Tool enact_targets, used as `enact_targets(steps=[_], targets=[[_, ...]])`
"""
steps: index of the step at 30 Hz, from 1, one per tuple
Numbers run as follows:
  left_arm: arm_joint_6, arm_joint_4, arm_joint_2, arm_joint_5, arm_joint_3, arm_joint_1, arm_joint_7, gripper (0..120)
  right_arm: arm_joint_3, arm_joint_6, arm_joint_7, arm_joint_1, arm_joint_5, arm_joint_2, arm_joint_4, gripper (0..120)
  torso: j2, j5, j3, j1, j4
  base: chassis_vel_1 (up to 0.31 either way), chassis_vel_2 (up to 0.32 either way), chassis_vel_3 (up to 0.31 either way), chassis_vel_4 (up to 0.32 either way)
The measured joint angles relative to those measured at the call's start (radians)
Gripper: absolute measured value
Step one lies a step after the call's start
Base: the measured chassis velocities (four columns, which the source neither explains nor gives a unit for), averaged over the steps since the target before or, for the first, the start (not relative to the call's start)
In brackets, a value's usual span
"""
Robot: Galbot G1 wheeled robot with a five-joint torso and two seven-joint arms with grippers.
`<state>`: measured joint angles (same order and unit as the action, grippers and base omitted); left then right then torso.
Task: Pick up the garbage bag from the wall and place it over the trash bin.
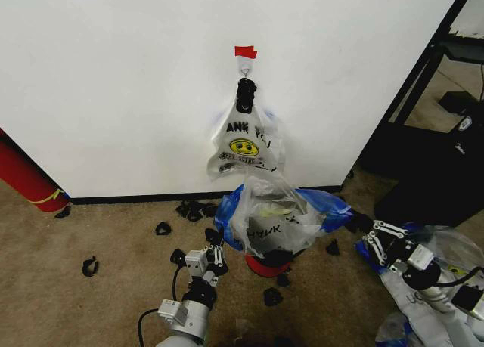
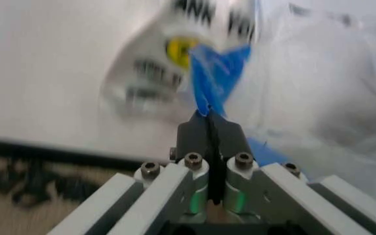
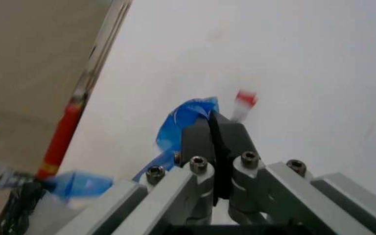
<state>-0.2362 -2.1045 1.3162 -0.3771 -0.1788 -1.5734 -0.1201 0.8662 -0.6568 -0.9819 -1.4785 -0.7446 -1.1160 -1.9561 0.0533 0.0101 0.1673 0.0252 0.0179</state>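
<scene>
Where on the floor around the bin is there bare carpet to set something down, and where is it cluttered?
Bare carpet lies at the far left, between the red cylinder and the left gripper. It is crowded along the baseboard by the trash bin, where black scraps lie, and at the right, where the right gripper sits by loose bags.

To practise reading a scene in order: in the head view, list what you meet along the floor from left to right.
Red cylinder → left gripper, shut on the garbage bag → trash bin under the bag → right gripper, shut on the bag's other edge → black shelving unit.
</scene>
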Motion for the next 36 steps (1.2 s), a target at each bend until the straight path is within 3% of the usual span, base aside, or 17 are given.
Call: enact_targets(steps=[6,22,36], targets=[[-0.007,-0.083,-0.006,-0.01,-0.016,0.009,0.009,0,0.004,-0.004,0.072,-0.027,-0.033,0.003,-0.067,0,0.0,0.0,0.0,0.0,0.0004,0.0,0.0,0.0,0.0],[-0.002,-0.268,-0.005,-0.066,-0.025,-0.058,0.019,0,0.024,-0.025,0.161,0.023,-0.012,0.005,-0.055,0,0.0,-0.0001,0.0,0.0,0.0002,0.0,0.0,0.0,0.0],[0.022,-0.205,0.015,-0.255,0.014,-0.06,0.034,0,0.007,-0.114,0.248,0.079,0.104,-0.011,0.037,0,0.0,0.0,0.0,0.0,0.0002,0.0,0.0,0.0,0.0]])
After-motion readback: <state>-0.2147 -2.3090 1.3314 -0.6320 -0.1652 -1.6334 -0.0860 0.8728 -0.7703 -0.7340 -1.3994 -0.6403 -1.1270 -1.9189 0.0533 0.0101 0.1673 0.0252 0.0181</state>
